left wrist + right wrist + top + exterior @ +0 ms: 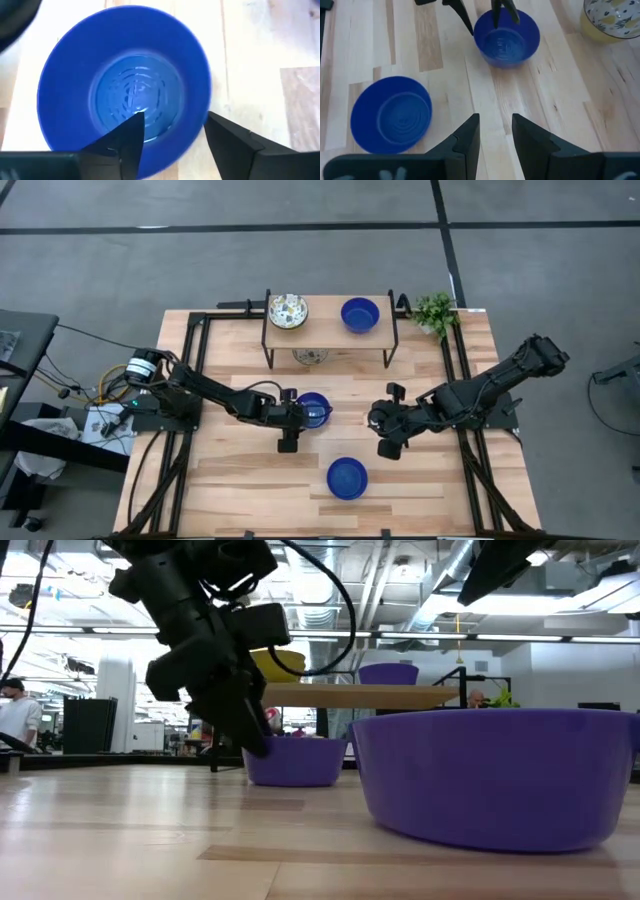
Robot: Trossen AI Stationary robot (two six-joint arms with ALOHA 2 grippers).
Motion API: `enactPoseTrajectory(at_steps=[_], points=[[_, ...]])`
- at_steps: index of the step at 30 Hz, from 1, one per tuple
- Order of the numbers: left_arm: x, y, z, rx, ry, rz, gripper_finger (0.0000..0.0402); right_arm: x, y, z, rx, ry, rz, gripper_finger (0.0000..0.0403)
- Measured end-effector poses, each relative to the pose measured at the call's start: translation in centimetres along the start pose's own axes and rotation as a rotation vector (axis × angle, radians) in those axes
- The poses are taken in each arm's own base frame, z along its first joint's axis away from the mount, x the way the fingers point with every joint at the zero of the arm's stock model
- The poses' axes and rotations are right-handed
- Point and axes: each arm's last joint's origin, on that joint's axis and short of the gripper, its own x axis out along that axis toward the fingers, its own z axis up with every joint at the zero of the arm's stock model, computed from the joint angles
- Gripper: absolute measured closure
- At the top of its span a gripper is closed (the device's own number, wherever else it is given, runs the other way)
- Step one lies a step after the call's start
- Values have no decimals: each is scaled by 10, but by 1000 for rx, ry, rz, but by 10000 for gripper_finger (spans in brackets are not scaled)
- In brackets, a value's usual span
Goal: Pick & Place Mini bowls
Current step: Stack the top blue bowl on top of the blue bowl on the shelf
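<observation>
The left gripper [303, 412] has its fingers [127, 137] spread over the rim of a blue bowl [315, 409] at the table [240, 470] centre. Another blue bowl [347, 478] sits near. The right gripper [383, 423] hovers beside, fingers parted, empty.

Wooden table [240, 480] made of light planks, with a black frame running along its edges. Toward 12 o'clock there's a little raised wooden shelf [325, 330] on thin dark legs. Small green potted plant [435, 312] sits at about 1 o'clock, just beside the shelf's end. Off the 9 o'clock side, a tangle of cables [95, 390] on a side stand. Far back in the room, a person [15, 715] in white.
</observation>
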Motion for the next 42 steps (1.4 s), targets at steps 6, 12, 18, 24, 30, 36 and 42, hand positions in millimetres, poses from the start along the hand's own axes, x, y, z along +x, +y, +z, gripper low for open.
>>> enactPoseTrajectory(at_steps=[6,12,18,24,30,36,42], points=[[-4,0,2,-3,-13,-7,279,1,0,3,15,-24,7,299],[-5,-1,2,-18,-15,-25,367,1,1,8,11,-66,26,299],[-6,-6,2,-7,-18,-40,392,0,2,10,15,-86,35,298],[-9,-16,1,16,-23,-64,394,0,2,10,16,-88,36,298],[-20,-28,4,45,-56,-91,395,4,-7,14,130,-87,15,298],[-45,-29,12,39,-144,-44,395,16,-25,26,289,-118,-19,298],[-70,-25,19,21,-231,-57,395,43,-25,39,331,-143,53,298]])
